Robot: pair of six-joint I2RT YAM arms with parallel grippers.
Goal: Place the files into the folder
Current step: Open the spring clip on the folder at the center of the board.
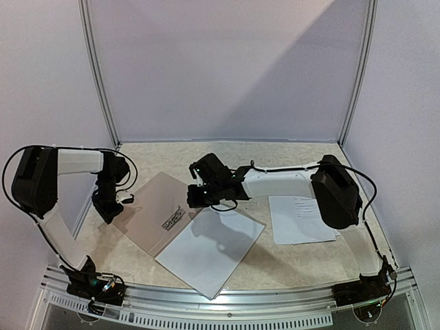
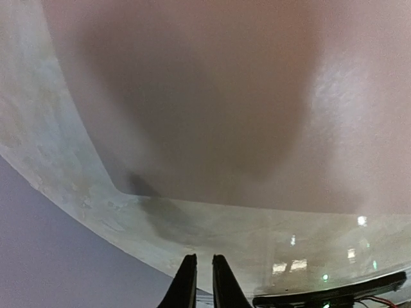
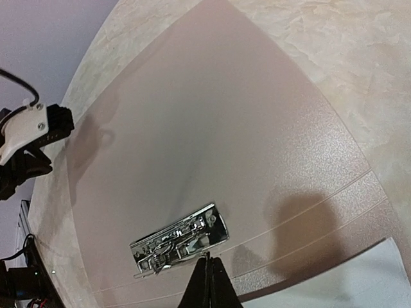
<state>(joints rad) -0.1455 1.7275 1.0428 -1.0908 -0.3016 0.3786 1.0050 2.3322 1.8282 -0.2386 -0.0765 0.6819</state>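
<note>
Right wrist view: the right gripper has its two black fingers pressed together, and nothing is caught between them. Just left of the tips lies a small shiny metal clip. It sits on the inner face of the thin flat brown-tan card folder, which lies open and flat. To the right of the tips, past two scored lines in the card, a blank white paper sheet begins. Farther ahead, the folder's panel runs on to the beige mottled table.

Left wrist view: the left gripper holds its fingers a narrow gap apart with nothing in the gap. Ahead of the tips comes a strip of table, then the folder's edge. The brown card fills the picture beyond. Whether the tips touch the table cannot be told.

Top external view: the blank sheet lies on the base side of the right gripper, against the brown panel. A second white paper sheet, printed with lines of black text, lies well to the right of that gripper, partly under the right arm and outside the folder.
</note>
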